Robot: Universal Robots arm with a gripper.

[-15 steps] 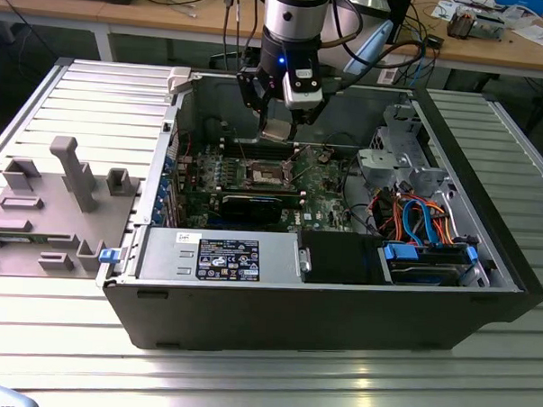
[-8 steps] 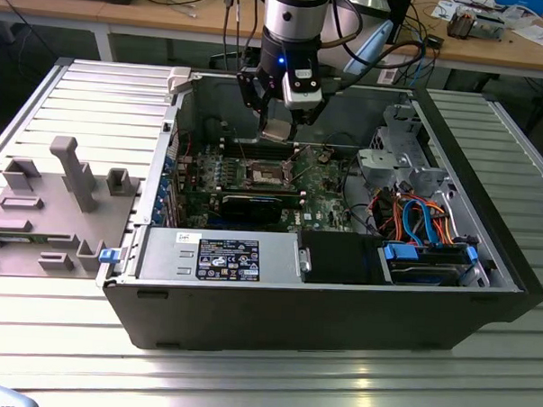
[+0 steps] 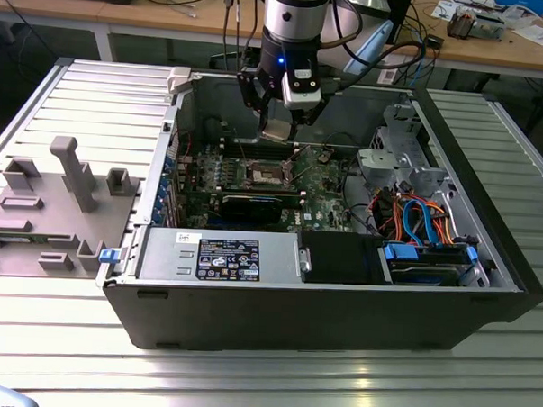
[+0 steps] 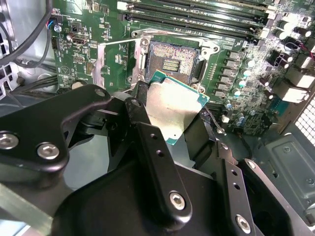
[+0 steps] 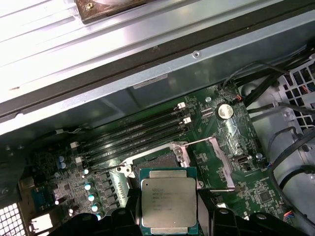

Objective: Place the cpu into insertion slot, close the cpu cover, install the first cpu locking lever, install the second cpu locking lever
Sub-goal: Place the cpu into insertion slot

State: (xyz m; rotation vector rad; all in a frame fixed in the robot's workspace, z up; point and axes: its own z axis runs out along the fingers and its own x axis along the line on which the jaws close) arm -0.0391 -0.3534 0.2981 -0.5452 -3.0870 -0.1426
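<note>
In the exterior view my gripper (image 3: 279,125) hangs inside the open computer case, a little above the green board, shut on the cpu (image 3: 276,132). Both wrist views show the cpu (image 4: 174,105) (image 5: 169,201), a flat square chip with a silver-grey top, held by its edges between the black fingers (image 4: 140,110) (image 5: 221,221). The insertion slot (image 4: 170,61) (image 5: 156,160) (image 3: 259,173) lies open just beyond the chip, its dark recess bare. The cpu cover (image 4: 106,66) (image 5: 217,153) stands swung open at one side of the slot. Thin locking levers (image 4: 118,42) (image 5: 219,189) stick out, unlatched.
Long black memory slots (image 5: 133,132) run beside the socket. In the exterior view a black card (image 3: 249,205) and the power supply (image 3: 220,255) sit nearer the front, a drive cage with coloured cables (image 3: 424,219) on the exterior view's right, and a grey fixture tray (image 3: 55,203) outside the case.
</note>
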